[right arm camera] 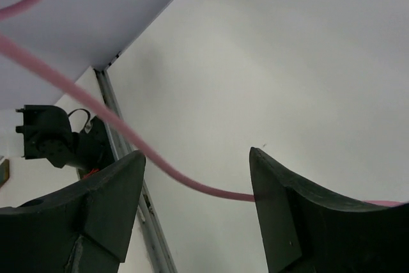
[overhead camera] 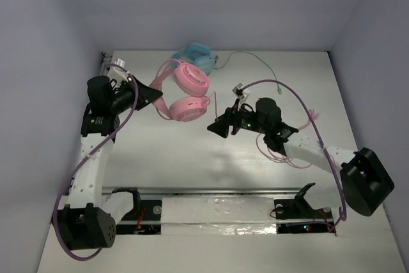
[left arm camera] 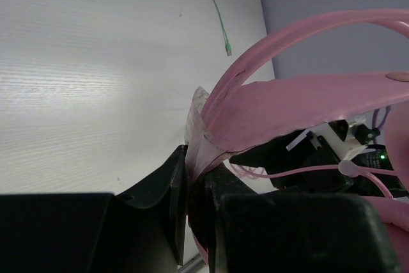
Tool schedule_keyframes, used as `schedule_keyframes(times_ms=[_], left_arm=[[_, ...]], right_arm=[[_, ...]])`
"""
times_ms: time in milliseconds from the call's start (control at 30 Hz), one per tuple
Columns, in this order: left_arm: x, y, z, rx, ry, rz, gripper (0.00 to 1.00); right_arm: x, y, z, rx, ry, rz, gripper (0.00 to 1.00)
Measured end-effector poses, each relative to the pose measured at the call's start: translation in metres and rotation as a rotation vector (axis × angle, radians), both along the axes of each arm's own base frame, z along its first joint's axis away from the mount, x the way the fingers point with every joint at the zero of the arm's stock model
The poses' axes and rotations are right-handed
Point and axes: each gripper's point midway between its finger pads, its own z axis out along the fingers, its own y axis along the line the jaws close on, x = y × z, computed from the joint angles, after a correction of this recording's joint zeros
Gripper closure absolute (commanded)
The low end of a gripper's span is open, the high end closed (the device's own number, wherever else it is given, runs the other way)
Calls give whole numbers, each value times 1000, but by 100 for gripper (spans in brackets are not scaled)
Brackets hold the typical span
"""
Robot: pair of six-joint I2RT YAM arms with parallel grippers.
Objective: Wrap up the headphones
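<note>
Pink over-ear headphones with round padded cups are mostly cut off in the left wrist view, where the wide inner band, thin outer hoops, cable and part of a cup show. They are over the far white tabletop, headband clenched in the left jaws; their thin pink cable crosses between the released right jaws
</note>
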Motion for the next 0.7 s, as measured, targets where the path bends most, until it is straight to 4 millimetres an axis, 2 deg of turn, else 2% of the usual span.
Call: schedule_keyframes(times_ms=[267, 433, 700], left_arm=[[-2, -5, 37, -55, -64, -7, 100], [-2, -9, 74, -106, -148, -21, 100], [-8, -15, 110, -156, -215, -59, 100]], right_arm=[[1, -9, -19, -29, -14, -26, 34], [2, -11, -21, -23, -28, -34, 34], [16, -15, -27, -19, -30, -48, 34]])
